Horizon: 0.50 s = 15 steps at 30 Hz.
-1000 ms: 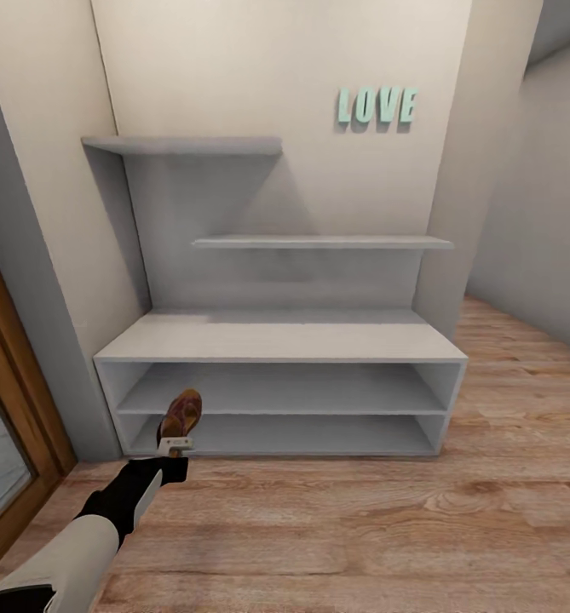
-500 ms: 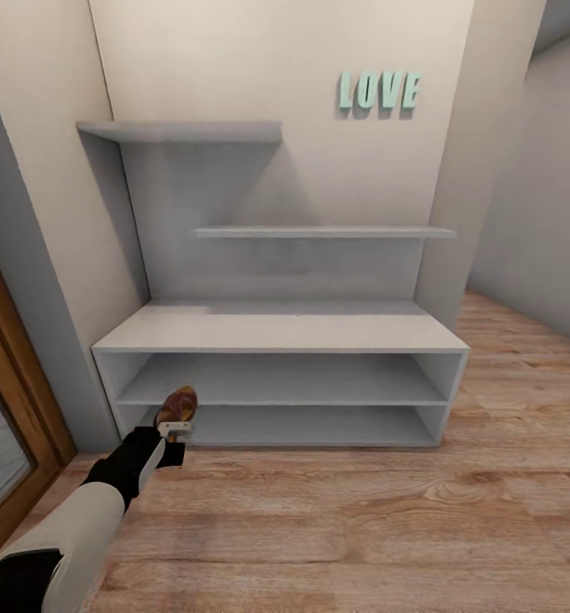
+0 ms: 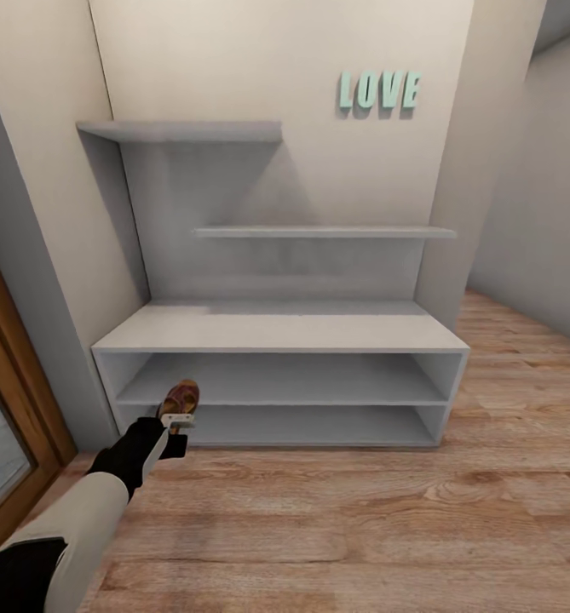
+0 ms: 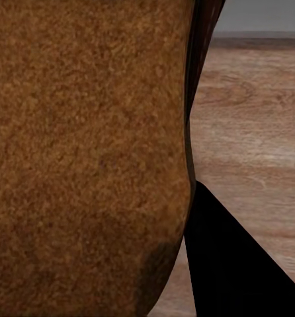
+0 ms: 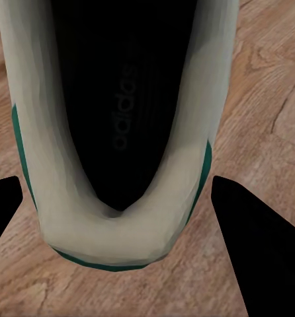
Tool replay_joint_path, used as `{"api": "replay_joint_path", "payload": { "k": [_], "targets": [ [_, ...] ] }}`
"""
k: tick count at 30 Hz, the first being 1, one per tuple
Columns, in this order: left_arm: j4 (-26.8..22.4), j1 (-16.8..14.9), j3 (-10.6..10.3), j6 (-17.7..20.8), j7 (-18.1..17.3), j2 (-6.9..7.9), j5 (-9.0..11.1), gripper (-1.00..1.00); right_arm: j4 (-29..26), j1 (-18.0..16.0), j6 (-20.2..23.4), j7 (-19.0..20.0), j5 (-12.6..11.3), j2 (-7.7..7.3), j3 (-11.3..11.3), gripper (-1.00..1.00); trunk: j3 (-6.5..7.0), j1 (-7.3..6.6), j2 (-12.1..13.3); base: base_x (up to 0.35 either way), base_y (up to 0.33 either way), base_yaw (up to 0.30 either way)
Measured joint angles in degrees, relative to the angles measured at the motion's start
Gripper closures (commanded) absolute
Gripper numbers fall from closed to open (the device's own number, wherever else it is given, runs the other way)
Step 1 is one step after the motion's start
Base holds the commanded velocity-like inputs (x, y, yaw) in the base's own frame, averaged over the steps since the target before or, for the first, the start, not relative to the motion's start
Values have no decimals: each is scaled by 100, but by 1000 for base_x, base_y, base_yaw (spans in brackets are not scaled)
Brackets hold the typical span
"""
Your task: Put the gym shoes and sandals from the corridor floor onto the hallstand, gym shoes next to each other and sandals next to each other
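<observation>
1. brown leather, flat and slim: the thong sandal (image 3: 181,398) is held by the left gripper (image 3: 176,421) at the mouth of the pale grey hallstand with two open shelf levels (image 3: 280,334), just in front of the left end of its lower shelves and above the light wood-grain plank floor (image 3: 361,528).
2. the left gripper's fingers are closed on the sandal's near end, with the rest of it sticking up and away from the arm.
3. in the left wrist view the sandal's suede-like brown sole (image 4: 88,152) takes up most of the picture, so the grip point itself is hard to make out.
4. i judge the sandal light and somewhat bendy; held by one end it may droop or swivel, so a pinch across the sole near the heel seems safest.
5. in the right wrist view a white lace-up gym shoe with green trim and a dark inside (image 5: 121,132) sits between the two dark fingers (image 5: 253,238), over the plank floor.
6. whether those fingers clamp the shoe or merely flank it, i cannot tell; gaps show on both sides.
7. i judge the shoe bulkier and stiffer, best taken by the heel collar.
8. the shoe's toe is cut off by the frame edge.
</observation>
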Motion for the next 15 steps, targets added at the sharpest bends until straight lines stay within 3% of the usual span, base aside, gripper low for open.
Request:
{"api": "replay_joint_path", "payload": {
  "k": [5,15],
  "targets": [
    [5,33,-4,-23,-5,-21,3,100,0,0,0,1,-6,0,5,100,0,-2,0,147,0,0],
    [22,66,-16,-80,-6,12,4,100,0,0,0,1,-8,0,8,100,0,-4,0,318,0,0]
  ]
}}
